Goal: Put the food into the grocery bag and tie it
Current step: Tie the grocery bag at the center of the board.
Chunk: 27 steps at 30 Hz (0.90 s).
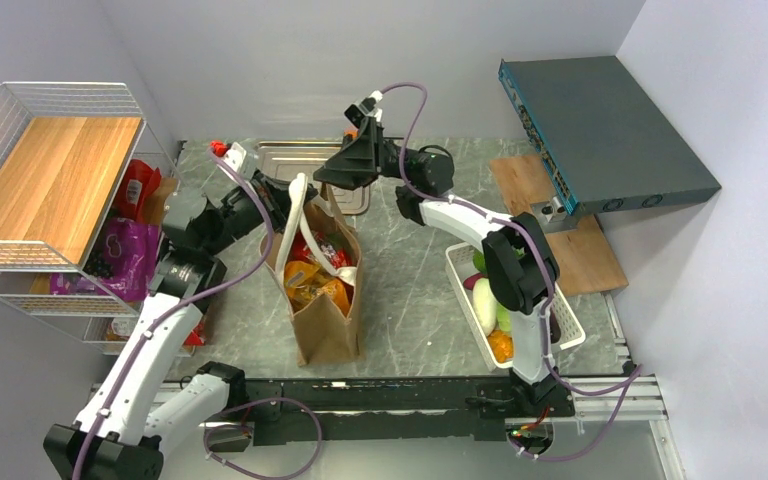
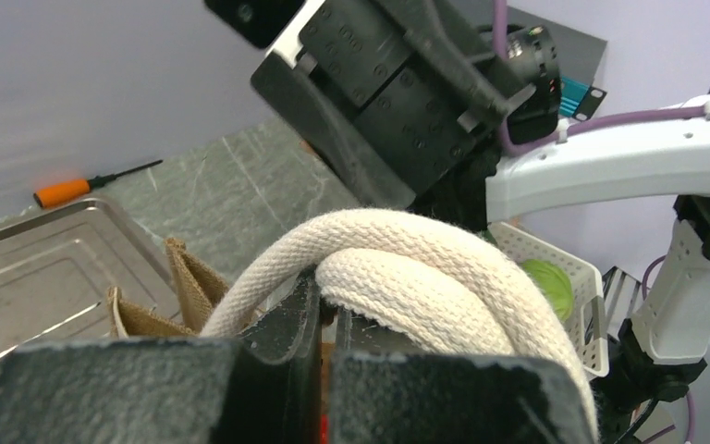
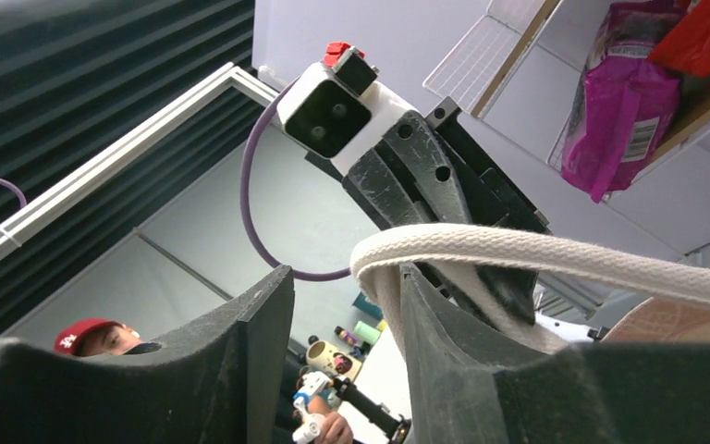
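We see a tall brown paper bag (image 1: 328,325) upright on the bench (image 1: 410,290), its white rope handles (image 1: 298,215) raised. Shiny orange-red snack packets (image 1: 317,282) sit inside.

Soft, even overhead light; faint shadow beside the grocery bag (image 1: 325,320). My left wrist view blurs my fingers (image 2: 102,388) up close, rope handle (image 2: 407,259) sharp; my right wrist view is dim, backlit.

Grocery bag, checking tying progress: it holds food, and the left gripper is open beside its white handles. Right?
No: the left wrist view shows the left gripper shut on a white handle. The grocery bag does hold food.
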Tool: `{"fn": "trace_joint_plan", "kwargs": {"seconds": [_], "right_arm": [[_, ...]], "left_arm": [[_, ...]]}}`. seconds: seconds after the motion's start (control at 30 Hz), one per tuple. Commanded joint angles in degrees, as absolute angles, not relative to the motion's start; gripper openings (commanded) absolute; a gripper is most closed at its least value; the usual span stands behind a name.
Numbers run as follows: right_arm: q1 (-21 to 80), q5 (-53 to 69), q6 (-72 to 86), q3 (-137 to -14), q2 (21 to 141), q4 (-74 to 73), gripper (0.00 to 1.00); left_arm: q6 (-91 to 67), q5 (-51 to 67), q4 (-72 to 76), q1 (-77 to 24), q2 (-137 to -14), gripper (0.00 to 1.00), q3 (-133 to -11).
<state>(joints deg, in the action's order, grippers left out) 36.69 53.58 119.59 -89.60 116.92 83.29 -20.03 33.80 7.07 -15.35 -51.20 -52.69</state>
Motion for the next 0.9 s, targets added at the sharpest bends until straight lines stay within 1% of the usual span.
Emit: {"fn": "trace_joint_plan", "kwargs": {"seconds": [0.0, 0.13, 0.2, 0.3, 0.4, 0.5, 0.6, 0.67, 0.87], "right_arm": [[35.4, 55.5, 122.2, -90.6, 111.9, 91.9, 0.49], [34.2, 57.4, 120.9, -89.3, 110.9, 90.7, 0.49], [34.0, 60.6, 115.7, -88.4, 109.2, 84.6, 0.49], [34.1, 64.4, 102.7, -86.4, 105.1, 71.2, 0.49], [34.1, 65.0, 88.1, -84.5, 101.7, 58.3, 0.49], [34.1, 62.0, 72.1, -84.1, 98.2, 40.2, 0.49], [34.7, 57.6, 56.4, -86.0, 96.3, 25.0, 0.48], [35.6, 57.1, 52.1, -86.7, 96.4, 22.2, 0.47], [36.7, 58.5, 51.2, -86.3, 98.1, 22.6, 0.46]], "left_arm": [[-16.3, 32.7, 3.0, -15.7, -49.8, 0.00, -58.3], [-14.5, 31.6, -3.1, -15.7, -50.3, 0.00, -61.3], [-12.4, 30.8, -8.0, -15.7, -51.0, 0.00, -63.9], [-8.0, 29.6, -16.2, -15.7, -52.1, 0.00, -68.4], [-2.7, 27.4, -25.0, -15.7, -54.0, 0.00, -73.6], [2.6, 24.2, -33.1, -15.7, -56.2, 0.00, -78.6], [3.7, 19.6, -36.0, -15.7, -56.7, 0.00, -80.3], [3.0, 17.9, -35.3, -15.7, -56.5, 0.00, -80.1], [0.9, 11.8, -36.8, -15.7, -58.1, 0.00, -83.2]]}}
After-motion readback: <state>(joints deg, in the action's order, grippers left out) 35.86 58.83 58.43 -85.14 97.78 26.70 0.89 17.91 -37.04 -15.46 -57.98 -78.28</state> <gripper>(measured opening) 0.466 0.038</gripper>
